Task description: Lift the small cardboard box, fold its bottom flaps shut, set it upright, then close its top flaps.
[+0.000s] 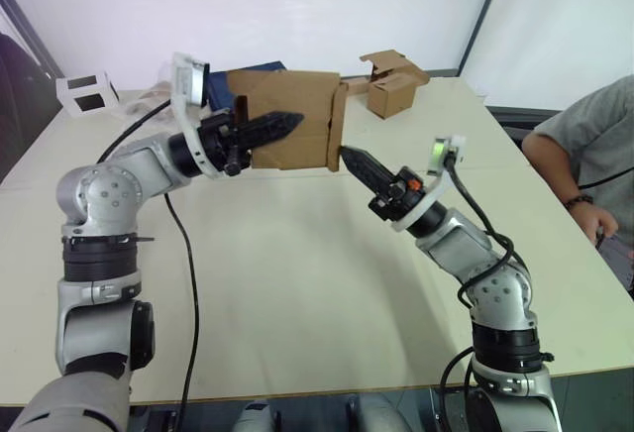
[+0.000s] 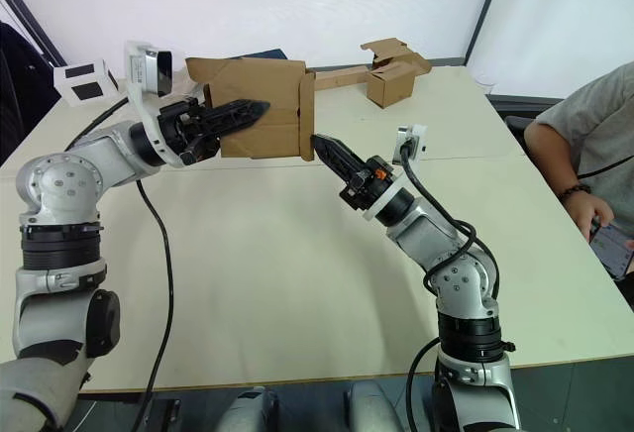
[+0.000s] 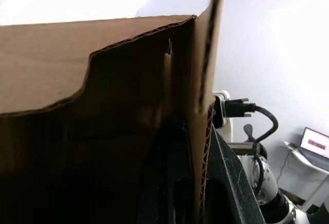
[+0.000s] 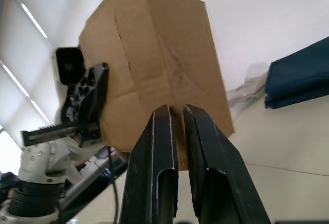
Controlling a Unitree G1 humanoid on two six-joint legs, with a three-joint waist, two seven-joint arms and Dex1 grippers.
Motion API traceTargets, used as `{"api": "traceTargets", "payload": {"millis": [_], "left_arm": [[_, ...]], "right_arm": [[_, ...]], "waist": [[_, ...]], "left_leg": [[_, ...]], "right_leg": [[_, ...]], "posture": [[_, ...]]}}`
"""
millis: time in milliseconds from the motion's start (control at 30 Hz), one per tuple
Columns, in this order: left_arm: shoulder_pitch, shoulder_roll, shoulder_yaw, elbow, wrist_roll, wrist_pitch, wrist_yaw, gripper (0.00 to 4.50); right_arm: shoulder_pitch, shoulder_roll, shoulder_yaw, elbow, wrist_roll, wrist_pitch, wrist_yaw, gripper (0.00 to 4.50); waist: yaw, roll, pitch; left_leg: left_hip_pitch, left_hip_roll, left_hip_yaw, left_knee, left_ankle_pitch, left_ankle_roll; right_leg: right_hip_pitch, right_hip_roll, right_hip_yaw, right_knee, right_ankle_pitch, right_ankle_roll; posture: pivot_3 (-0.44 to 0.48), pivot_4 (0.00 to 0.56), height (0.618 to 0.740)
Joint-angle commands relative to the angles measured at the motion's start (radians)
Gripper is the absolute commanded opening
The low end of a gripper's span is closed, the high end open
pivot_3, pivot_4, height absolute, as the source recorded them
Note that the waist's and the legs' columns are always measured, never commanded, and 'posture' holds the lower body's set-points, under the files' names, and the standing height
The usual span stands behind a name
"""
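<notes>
The small cardboard box (image 1: 287, 120) hangs on its side in the air above the far part of the table. My left gripper (image 1: 293, 122) is shut on it. One finger lies along the box's front wall and the other is inside, with the cardboard wall (image 3: 200, 131) pinched between them. On the box's right end a bottom flap (image 1: 338, 125) stands edge-on, folded across the opening. My right gripper (image 1: 349, 158) is shut with nothing in it. Its tips are at the lower edge of that flap, against the brown panel (image 4: 159, 64).
A second brown box (image 1: 391, 90) joined to a long cardboard strip sits at the back right of the cream table (image 1: 297, 283). A white block (image 1: 87, 93) lies back left, dark blue cloth (image 4: 298, 82) behind the box. A seated person (image 1: 589, 164) is at the right edge.
</notes>
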Motion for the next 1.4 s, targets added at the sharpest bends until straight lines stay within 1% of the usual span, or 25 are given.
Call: {"api": "traceTargets", "payload": {"millis": [33,233,333,400,800,933,1133,1400], "left_arm": [[-0.013,0.000,0.014,-0.030,-0.020,0.000,-0.008,0.00],[-0.011,0.001,0.014,-0.030,-0.019,-0.001,-0.009,0.00],[-0.012,0.000,0.015,-0.030,-0.019,-0.003,-0.008,0.00],[-0.013,0.000,0.015,-0.029,-0.018,-0.004,-0.008,0.00],[-0.010,-0.007,0.019,-0.036,-0.018,-0.007,0.002,0.00],[-0.003,-0.005,0.019,-0.035,-0.012,-0.011,0.000,0.00],[-0.007,-0.001,0.018,-0.012,0.004,-0.022,-0.002,0.00],[-0.016,-0.006,0.020,-0.012,-0.005,-0.015,0.005,0.00]], "right_arm": [[-0.023,-0.002,-0.001,-0.022,-0.049,-0.039,0.002,0.34],[-0.031,0.003,-0.039,-0.017,-0.028,-0.037,0.008,0.34],[-0.030,0.002,-0.048,-0.022,-0.001,-0.018,0.009,1.02],[-0.029,0.000,-0.049,-0.022,0.003,-0.014,0.008,1.74],[-0.039,0.006,-0.043,-0.014,-0.017,-0.021,0.008,1.74],[-0.041,0.007,-0.049,-0.025,0.016,-0.003,0.009,1.74],[-0.025,-0.007,-0.081,-0.060,0.133,0.044,0.009,1.74],[-0.007,-0.012,-0.065,-0.071,0.133,0.054,0.003,1.74]], "waist": [[0.000,0.000,0.000],[0.000,0.000,0.000],[0.000,0.000,0.000],[0.000,0.000,0.000],[0.000,0.000,0.000],[0.000,0.000,0.000],[0.000,0.000,0.000],[0.000,0.000,0.000]], "left_leg": [[0.000,0.000,0.000,0.000,0.000,0.000],[0.000,0.000,0.000,0.000,0.000,0.000],[0.000,0.000,0.000,0.000,0.000,0.000],[0.000,0.000,0.000,0.000,0.000,0.000],[0.000,0.000,0.000,0.000,0.000,0.000],[0.000,0.000,0.000,0.000,0.000,0.000],[0.000,0.000,0.000,0.000,0.000,0.000],[0.000,0.000,0.000,0.000,0.000,0.000]], "right_leg": [[0.000,0.000,0.000,0.000,0.000,0.000],[0.000,0.000,0.000,0.000,0.000,0.000],[0.000,0.000,0.000,0.000,0.000,0.000],[0.000,0.000,0.000,0.000,0.000,0.000],[0.000,0.000,0.000,0.000,0.000,0.000],[0.000,0.000,0.000,0.000,0.000,0.000],[0.000,0.000,0.000,0.000,0.000,0.000],[0.000,0.000,0.000,0.000,0.000,0.000]], "posture": [[0.000,0.150,0.740],[0.000,0.150,0.740],[0.000,0.150,0.740],[0.000,0.150,0.740],[0.000,0.150,0.740],[0.000,0.150,0.740],[0.000,0.150,0.740],[0.000,0.150,0.740]]}}
